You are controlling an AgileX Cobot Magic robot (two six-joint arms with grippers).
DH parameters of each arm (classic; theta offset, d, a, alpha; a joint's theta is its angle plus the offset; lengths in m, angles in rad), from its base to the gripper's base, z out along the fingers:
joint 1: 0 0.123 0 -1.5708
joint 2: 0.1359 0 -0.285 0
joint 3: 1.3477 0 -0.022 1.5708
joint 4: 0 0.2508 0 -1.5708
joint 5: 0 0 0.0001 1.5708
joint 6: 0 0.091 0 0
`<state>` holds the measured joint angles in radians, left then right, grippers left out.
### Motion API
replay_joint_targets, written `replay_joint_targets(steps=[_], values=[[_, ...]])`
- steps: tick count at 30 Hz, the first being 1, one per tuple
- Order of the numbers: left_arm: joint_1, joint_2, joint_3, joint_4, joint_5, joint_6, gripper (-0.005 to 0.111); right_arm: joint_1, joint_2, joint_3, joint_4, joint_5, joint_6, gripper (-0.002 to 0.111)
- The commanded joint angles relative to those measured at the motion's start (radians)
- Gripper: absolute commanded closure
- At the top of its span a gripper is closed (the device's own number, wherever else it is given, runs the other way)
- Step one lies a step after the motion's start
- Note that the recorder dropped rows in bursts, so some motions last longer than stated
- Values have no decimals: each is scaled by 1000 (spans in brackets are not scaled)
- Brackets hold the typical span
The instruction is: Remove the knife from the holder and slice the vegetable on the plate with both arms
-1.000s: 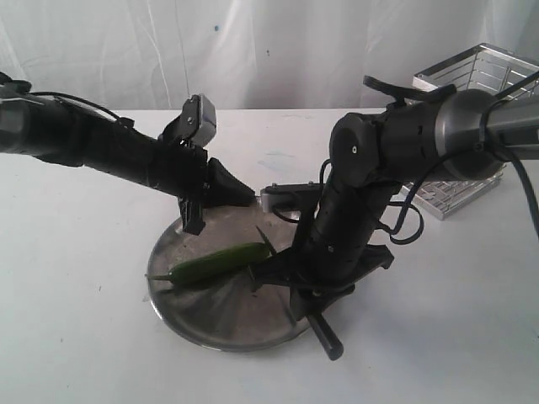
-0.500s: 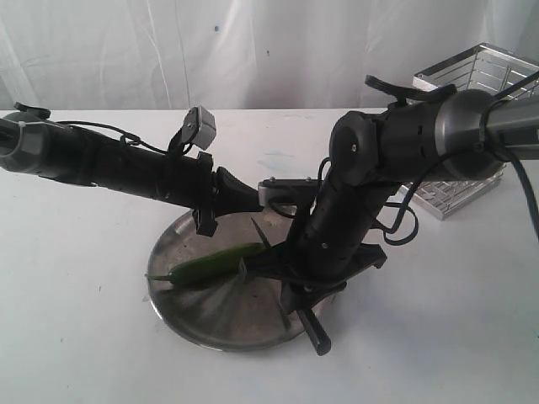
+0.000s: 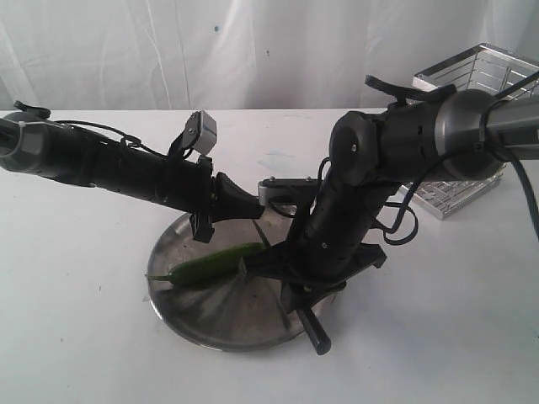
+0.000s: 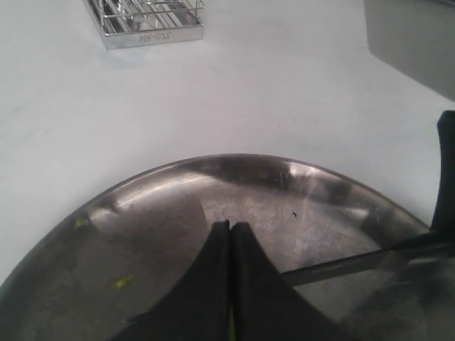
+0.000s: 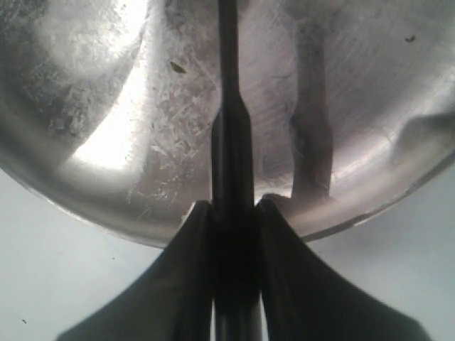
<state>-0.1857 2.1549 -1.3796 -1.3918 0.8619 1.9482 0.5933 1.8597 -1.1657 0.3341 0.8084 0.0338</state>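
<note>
Exterior view: we see a white table [image 3: 76, 337] carrying everything. Two black arms reach over it toward the middle. The thick right arm [image 3: 396, 147] has a grey metal section, and the slimmer left arm [image 3: 109, 164] has a small grey camera.

The holder [image 3: 476, 71], a chrome wire caddy, stands at the far right of the table behind the right arm, well apart from the plate. The left wrist view shows its base [image 4: 149, 28] beyond the plate.

The plate [image 3: 219, 324] sits between the arms near the front. The vegetable [image 3: 215, 263] lies across its left half, with the stem toward the left rim.

The knife [image 3: 314, 331] is out of the holder. Its handle sticks out past the plate's near rim and its blade points in over the plate, close to the vegetable's right end. We cannot tell whether the blade touches the vegetable.

In the right wrist view, the right hand [image 5: 234, 206] is clamped on the knife [image 5: 233, 142], with one finger on each side of the handle.

The left hand [image 3: 244, 206] hovers over the plate's far side. In the left wrist view, its [image 4: 229, 227] tips are pressed together with nothing between them.

A few green scraps [image 4: 122, 282] lie on the plate.
</note>
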Motion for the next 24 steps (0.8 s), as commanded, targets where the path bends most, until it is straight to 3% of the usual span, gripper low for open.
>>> replay_joint_targets(steps=[1, 12, 17, 24], values=[[3, -1, 7, 24, -5, -25, 106, 4, -2, 4, 2, -3, -12, 108], [-14, -1, 7, -40, -7, -27, 106, 4, -2, 4, 2, -3, -12, 108], [-57, 7, 7, -34, -142, -41, 106, 4, -2, 4, 2, -3, -12, 108], [-59, 53, 7, -34, -152, -50, 106, 4, -2, 4, 2, -3, -12, 108]])
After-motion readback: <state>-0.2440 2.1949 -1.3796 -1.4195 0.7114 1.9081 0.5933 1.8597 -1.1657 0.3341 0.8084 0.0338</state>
